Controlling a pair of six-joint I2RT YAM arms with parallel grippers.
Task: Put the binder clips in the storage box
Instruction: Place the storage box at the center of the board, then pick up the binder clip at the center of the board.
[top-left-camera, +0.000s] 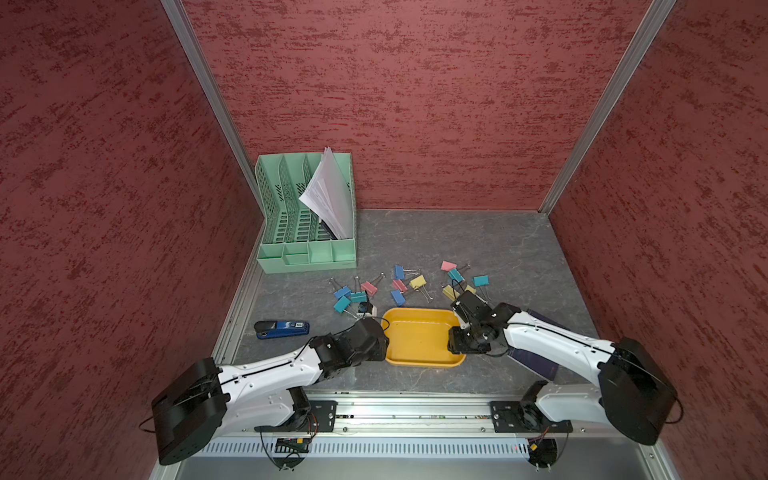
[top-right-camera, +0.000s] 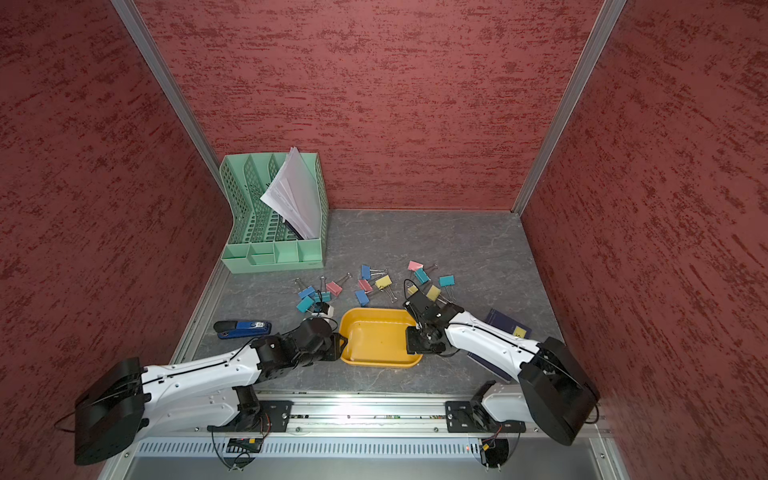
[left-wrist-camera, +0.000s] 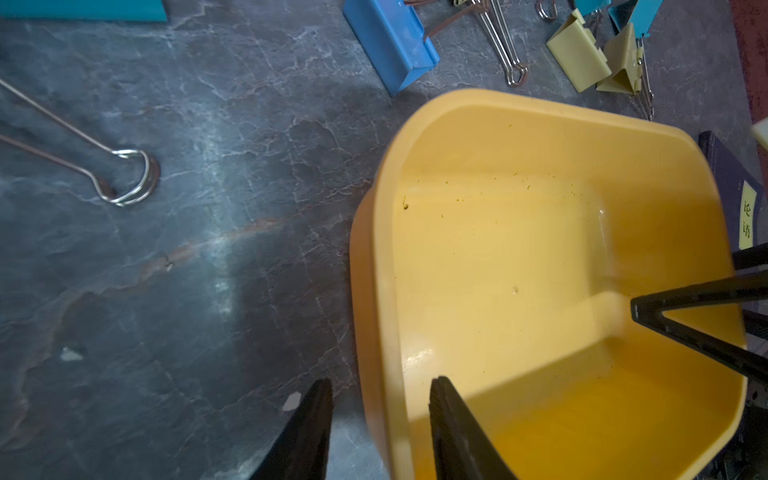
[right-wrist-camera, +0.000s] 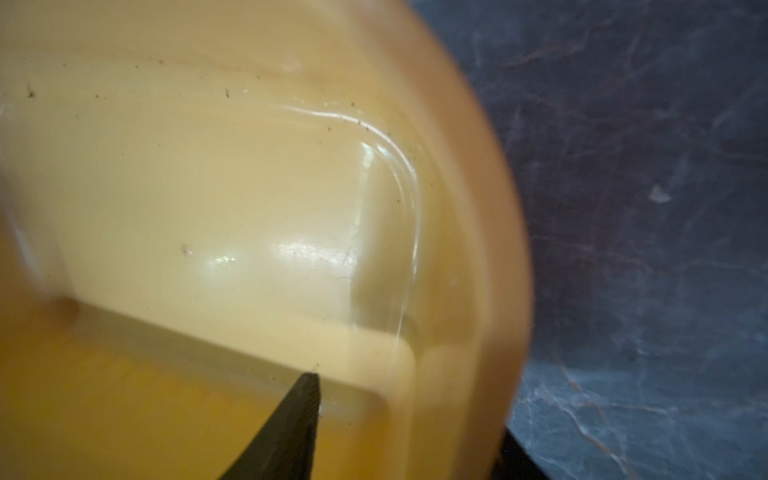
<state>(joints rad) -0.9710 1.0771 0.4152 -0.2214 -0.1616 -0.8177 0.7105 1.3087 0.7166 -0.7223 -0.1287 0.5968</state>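
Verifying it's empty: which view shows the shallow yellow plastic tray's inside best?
Left wrist: shallow yellow plastic tray seen large, visible floor bare. Both top views: small, ends partly hidden. Right wrist: one blurred corner.

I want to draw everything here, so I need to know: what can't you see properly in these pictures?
Book: the right arm covers most of it in both top views, and the left wrist view's edge cuts it off too.
Yellow clips: partly behind the right arm in both top views.
Papers: the print is too small in both top views.
Box: its rim is blurred in the right wrist view, too close.
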